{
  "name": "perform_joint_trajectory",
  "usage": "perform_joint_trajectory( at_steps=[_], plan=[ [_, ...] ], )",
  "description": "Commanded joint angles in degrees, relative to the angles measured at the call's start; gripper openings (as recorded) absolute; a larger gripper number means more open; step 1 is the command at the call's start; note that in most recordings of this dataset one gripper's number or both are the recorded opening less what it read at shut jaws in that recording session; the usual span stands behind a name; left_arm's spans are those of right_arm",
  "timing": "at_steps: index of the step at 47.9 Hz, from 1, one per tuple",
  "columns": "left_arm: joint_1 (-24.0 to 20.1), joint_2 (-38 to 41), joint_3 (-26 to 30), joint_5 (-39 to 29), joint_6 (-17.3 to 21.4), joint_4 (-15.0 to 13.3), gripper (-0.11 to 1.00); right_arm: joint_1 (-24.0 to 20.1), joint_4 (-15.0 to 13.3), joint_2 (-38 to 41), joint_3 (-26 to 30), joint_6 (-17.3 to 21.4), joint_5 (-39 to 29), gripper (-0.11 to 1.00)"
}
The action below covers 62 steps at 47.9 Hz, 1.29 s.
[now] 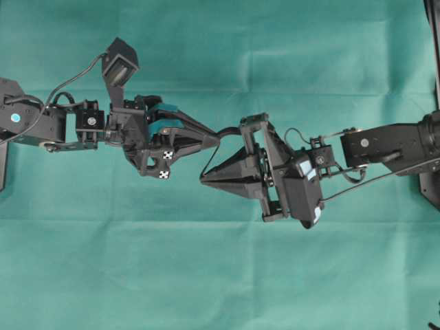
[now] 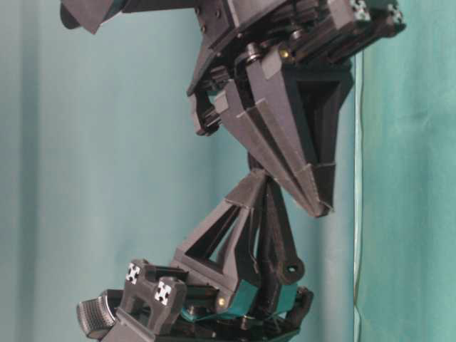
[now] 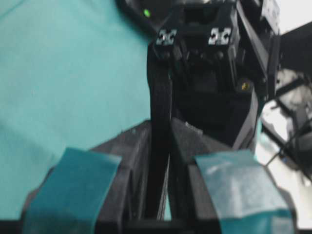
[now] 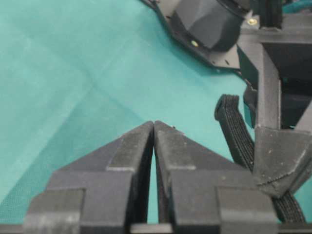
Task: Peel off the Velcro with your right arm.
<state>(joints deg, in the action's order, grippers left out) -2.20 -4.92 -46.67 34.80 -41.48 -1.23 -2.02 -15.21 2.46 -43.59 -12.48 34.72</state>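
The Velcro is a thin black strip pinched between the teal-taped fingers of my left gripper, which is shut on it. It sticks out past those fingertips toward the right arm's wrist. In the right wrist view the ribbed strip runs down the right side, rounded end up, behind a left finger. My right gripper is shut with nothing between its dark-grey fingers. It sits beside the strip and apart from it. Overhead, the right gripper points left, below the left gripper.
Green cloth covers the whole table. Both arms meet over its middle, their wrists close together. The left arm's camera housing juts toward the back. Thin cables trail along the right arm. A black stand is at the right edge.
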Motion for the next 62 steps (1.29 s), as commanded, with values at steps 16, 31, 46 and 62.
perform_joint_trajectory(
  at_steps=[16,31,46,62],
  plan=[
    [-0.44,-0.79,1.41,0.53,0.18,-0.18,0.10,-3.16,-1.05,-0.35,0.97,0.97,-2.20,-0.09],
    [-0.44,-0.79,1.58,0.44,0.00,-0.18,0.10,-3.52,-1.05,-0.44,0.53,1.32,-2.99,-0.09],
    [-0.09,-0.79,1.58,0.53,-0.09,-0.26,0.10,-2.99,-0.70,-1.76,-0.44,1.32,-4.39,-0.09],
    [0.18,-0.79,1.41,0.44,-0.09,-0.18,0.10,-2.55,1.32,-3.52,-1.41,1.41,-5.01,-0.09]
  ],
)
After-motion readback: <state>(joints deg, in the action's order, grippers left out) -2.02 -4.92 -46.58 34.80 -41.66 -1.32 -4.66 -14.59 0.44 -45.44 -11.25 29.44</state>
